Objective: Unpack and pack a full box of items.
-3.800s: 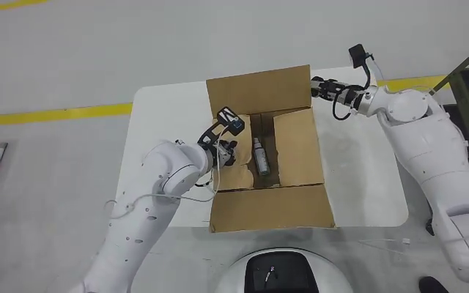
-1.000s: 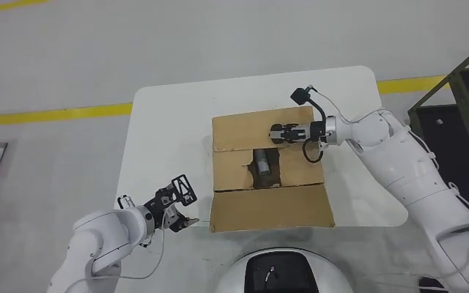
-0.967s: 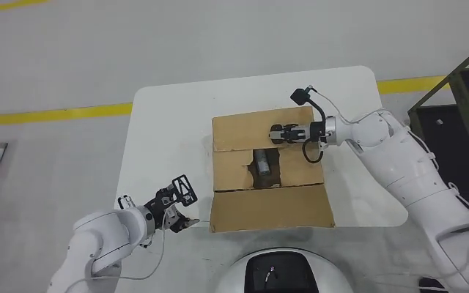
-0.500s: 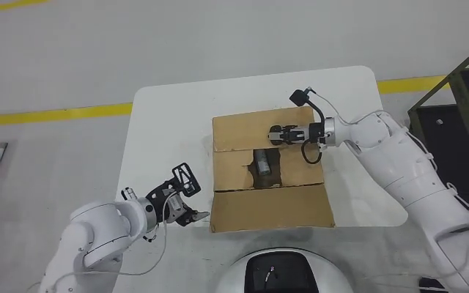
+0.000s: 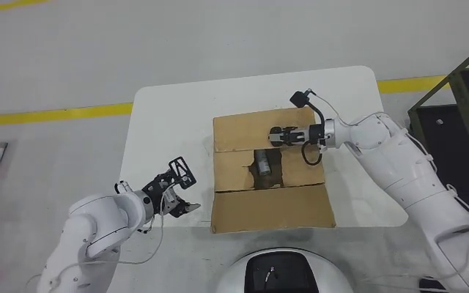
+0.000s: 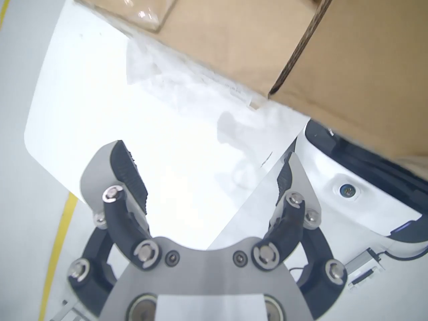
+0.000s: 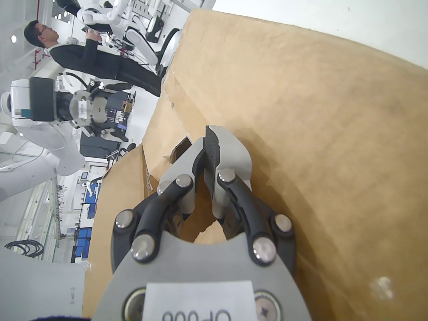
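Presently the box (image 5: 242, 128) sits mid-worktop (image 5: 161, 117) with its far flap folded in, its near flap (image 5: 271, 209) splayed outward, and a grey canister (image 5: 262, 164) showing through the gap. The right tool (image 5: 273, 137) is pinched closed and empty at the far flap's edge; the left tool (image 5: 186, 205) is spread wide and empty above the worktop, just beside the box's near corner. Judgement: let the right pin the far flap flat while the left slips under the near flap and folds it in slowly, so the box doesn't skid.

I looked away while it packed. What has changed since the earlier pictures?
The left gripper left the box and drew back, open, over the table. The right gripper swung over the box, whose far flap now lies folded down. Near flap and bottle stayed.
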Action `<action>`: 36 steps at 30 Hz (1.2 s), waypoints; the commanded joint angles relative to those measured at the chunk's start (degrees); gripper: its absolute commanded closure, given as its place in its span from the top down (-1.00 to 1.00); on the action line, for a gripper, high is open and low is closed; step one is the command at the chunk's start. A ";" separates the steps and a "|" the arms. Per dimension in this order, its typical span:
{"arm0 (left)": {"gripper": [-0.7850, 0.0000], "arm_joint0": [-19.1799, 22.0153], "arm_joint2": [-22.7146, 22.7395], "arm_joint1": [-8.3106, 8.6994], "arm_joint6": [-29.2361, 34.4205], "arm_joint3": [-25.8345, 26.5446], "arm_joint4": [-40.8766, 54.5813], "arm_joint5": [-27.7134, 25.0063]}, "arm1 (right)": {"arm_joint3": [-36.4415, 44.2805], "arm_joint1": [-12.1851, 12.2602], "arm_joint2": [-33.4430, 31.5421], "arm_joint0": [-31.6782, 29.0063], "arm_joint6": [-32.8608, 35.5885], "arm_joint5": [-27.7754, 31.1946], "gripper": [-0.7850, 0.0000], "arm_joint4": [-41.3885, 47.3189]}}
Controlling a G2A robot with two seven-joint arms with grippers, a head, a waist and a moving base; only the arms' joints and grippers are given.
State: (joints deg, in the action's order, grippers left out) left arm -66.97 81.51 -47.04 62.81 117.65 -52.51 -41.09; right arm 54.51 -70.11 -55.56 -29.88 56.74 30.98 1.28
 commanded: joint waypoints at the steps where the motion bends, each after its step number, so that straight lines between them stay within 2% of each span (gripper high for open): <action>1: 1.00 -0.69 -0.85 0.07 -0.51 -0.42 -0.69 -0.89 | 0.12 0.04 -0.04 -0.07 0.03 -0.06 -1.00 -0.03; 7: 1.00 -1.23 -2.77 0.10 -3.80 0.52 2.58 -2.43 | 0.47 0.02 0.19 -0.29 0.00 -0.41 -1.00 -0.04; 14: 1.00 0.93 -4.09 0.09 -5.60 1.64 4.62 -1.70 | 0.71 -0.19 0.86 -0.13 0.16 -0.73 -1.00 0.06; 17: 1.00 2.40 -4.22 -0.01 -6.82 0.99 6.19 0.32 | 0.71 -0.26 1.05 0.06 0.36 -0.57 -1.00 0.21; 24: 1.00 7.79 -5.62 -0.57 -9.15 -1.07 11.04 6.39 | 2.94 0.03 -0.26 0.41 0.01 0.94 -1.00 1.32; 33: 1.00 16.29 -14.24 -2.14 -7.98 -5.81 8.31 12.06 | 12.87 2.56 -7.27 -2.28 0.33 -0.34 -1.00 0.72; 36: 1.00 18.36 -17.17 -2.84 -7.03 -8.45 7.13 16.01 | 17.03 3.06 -8.14 -4.37 0.75 -1.93 -1.00 0.79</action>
State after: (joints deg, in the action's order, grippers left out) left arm -49.27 65.29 -49.67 55.58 110.02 -45.02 -26.52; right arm 70.38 -67.13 -63.65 -33.63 57.39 29.39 1.96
